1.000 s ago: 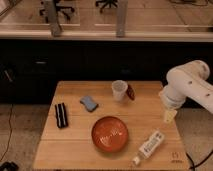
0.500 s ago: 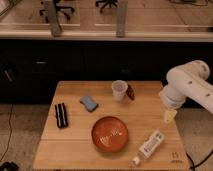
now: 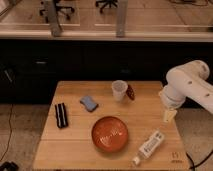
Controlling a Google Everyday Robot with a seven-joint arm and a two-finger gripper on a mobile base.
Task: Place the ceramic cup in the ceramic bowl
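The small white ceramic cup (image 3: 119,90) stands upright at the back middle of the wooden table (image 3: 75,150). In front of it, near the table's middle front, sits the wide orange-red ceramic bowl (image 3: 109,134), with nothing in it. My gripper (image 3: 168,115) hangs from the white arm over the table's right edge, pointing down. It is to the right of the cup and behind and right of the bowl. It is open, holds nothing, and touches neither object.
A white bottle-like item (image 3: 150,146) lies at the front right, just below the gripper. A small dark red-brown object (image 3: 130,92) sits right beside the cup. A blue sponge (image 3: 89,103) and a black bar-shaped item (image 3: 61,114) lie on the left half.
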